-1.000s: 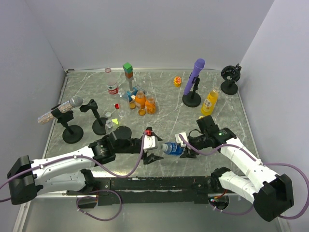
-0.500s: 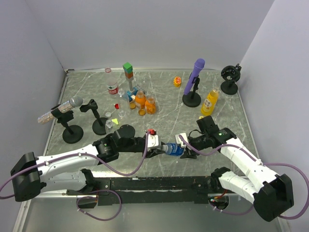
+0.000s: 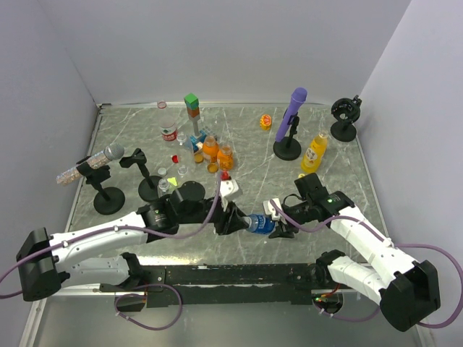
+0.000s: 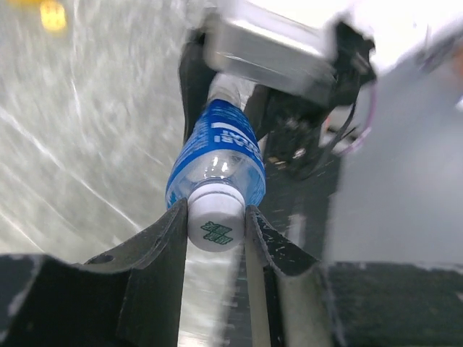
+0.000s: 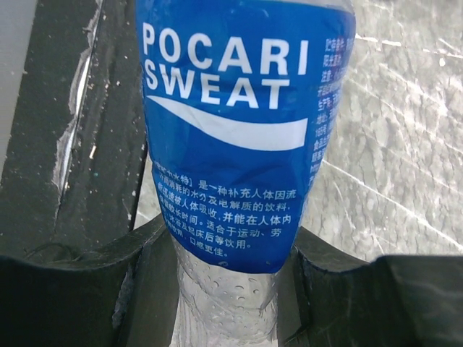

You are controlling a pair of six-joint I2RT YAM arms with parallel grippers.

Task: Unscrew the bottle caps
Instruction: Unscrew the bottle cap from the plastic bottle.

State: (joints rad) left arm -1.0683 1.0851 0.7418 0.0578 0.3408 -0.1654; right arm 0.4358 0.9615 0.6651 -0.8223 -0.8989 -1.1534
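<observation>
While the left gripper [image 4: 215,211] clamps both sides of the white cap [image 4: 214,225], coming in from 9 o'clock, the right gripper [image 5: 228,269] is closed on the clear base end of the Pocari Sweat bottle [image 5: 239,144] from 3 o'clock. The bottle is held in the air well above the table [image 3: 304,137], at about 6 o'clock in the overhead view, with its cap toward 9. It looks small and light, and its thin clear walls would likely dent under a hard squeeze. The glossy label [image 5: 231,188] may slip, so the stiff cap and firmer base are the best holds. The label reads "POCARI SWEAT" in white on blue, above small Chinese print. The cap top carries a green mark.
</observation>
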